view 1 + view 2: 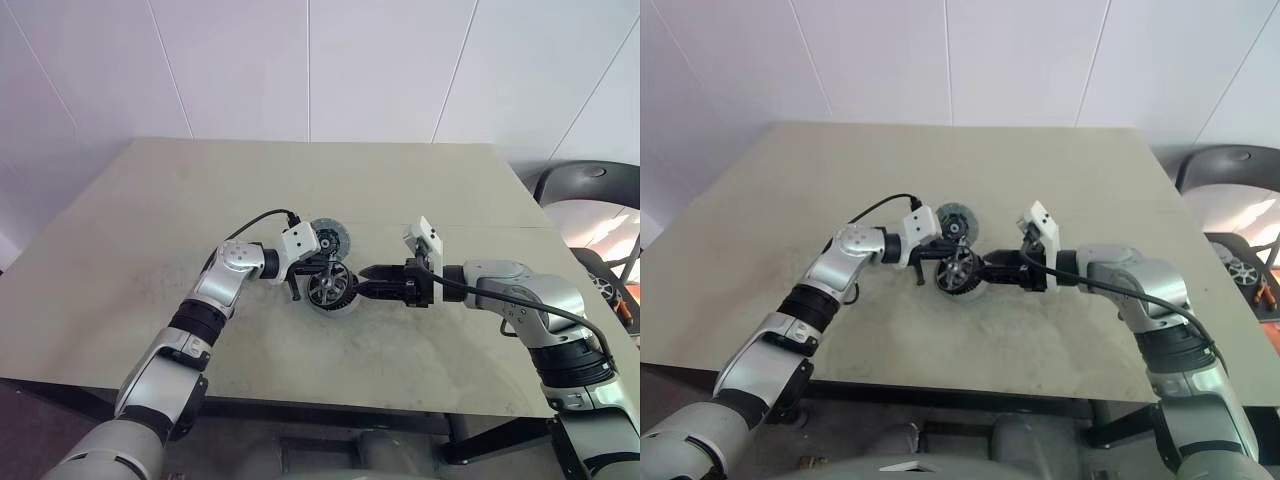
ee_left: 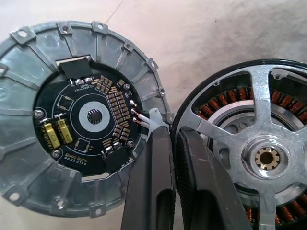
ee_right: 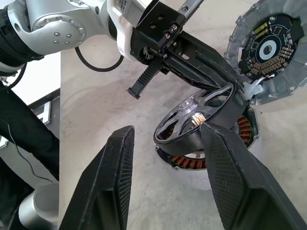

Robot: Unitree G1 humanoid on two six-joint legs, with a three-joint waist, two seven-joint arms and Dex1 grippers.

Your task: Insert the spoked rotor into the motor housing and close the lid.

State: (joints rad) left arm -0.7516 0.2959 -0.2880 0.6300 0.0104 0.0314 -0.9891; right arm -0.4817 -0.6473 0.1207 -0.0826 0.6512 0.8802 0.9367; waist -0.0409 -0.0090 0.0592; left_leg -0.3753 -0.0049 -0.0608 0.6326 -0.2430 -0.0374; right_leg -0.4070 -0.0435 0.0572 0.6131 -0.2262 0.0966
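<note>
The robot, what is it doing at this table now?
It is putting a motor together. The left claw is shut on the rim of the spoked rotor, holding it tilted over the motor housing, not yet seated. The right claw stands open beside them. The lid lies on the table just behind.

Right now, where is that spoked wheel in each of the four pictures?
Left eye: the spoked rotor sits at table centre, between both arms.
Right eye: centre, same spot.
Left wrist: right edge.
Right wrist: centre, tilted over the motor housing.
Shared landmark: the lid lies right beside it.
</note>
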